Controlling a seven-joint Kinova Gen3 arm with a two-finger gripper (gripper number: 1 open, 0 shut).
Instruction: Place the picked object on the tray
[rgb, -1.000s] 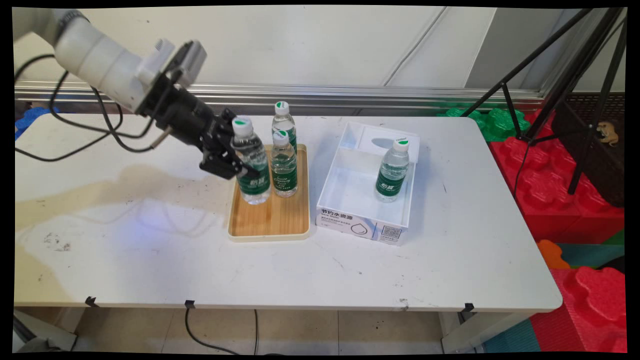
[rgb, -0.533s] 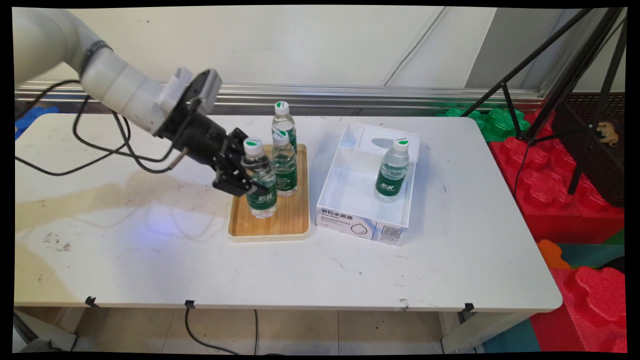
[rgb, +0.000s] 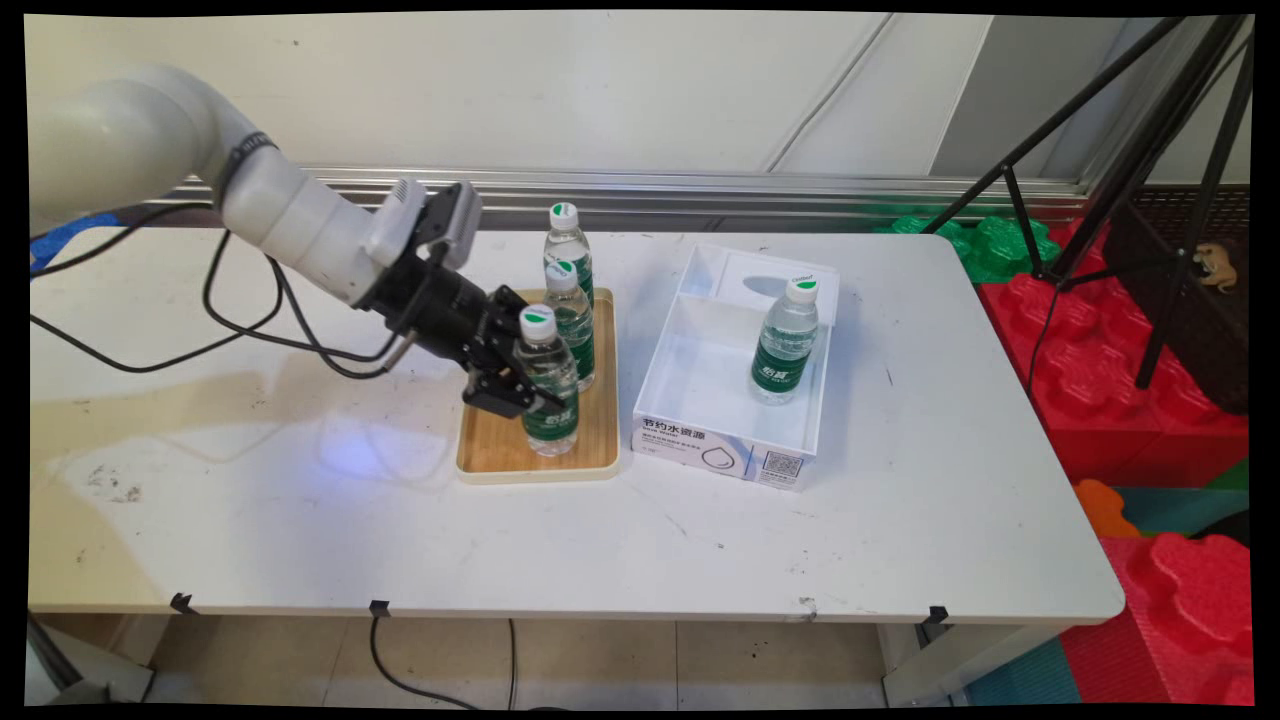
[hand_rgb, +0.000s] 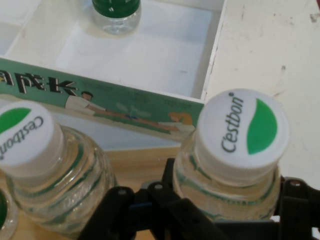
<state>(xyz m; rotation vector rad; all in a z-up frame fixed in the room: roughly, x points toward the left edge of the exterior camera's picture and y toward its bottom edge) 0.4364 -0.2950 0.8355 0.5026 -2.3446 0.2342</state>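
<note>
Fingers clamped on either side of a water bottle (rgb: 548, 385), around its middle; black two-finger gripper (rgb: 520, 385) reaches in from the left.

Held water bottle: clear, green label, white cap (hand_rgb: 243, 130) printed "C'estbon" with a green leaf mark; upright over the near part of a wooden tray (rgb: 500, 455). Whether its base touches the tray cannot be told.

Second bottle (rgb: 572, 325): upright on the tray, just behind the held one.

Third bottle (rgb: 565, 240): upright at the tray's far end.

Wooden tray: rectangular, cream rim, on a white table (rgb: 300, 520).

White box (rgb: 700, 440): open-topped, right of the tray, near it, Chinese print on its near wall.

Fourth bottle (rgb: 785, 340): upright inside the box's larger compartment.
</note>
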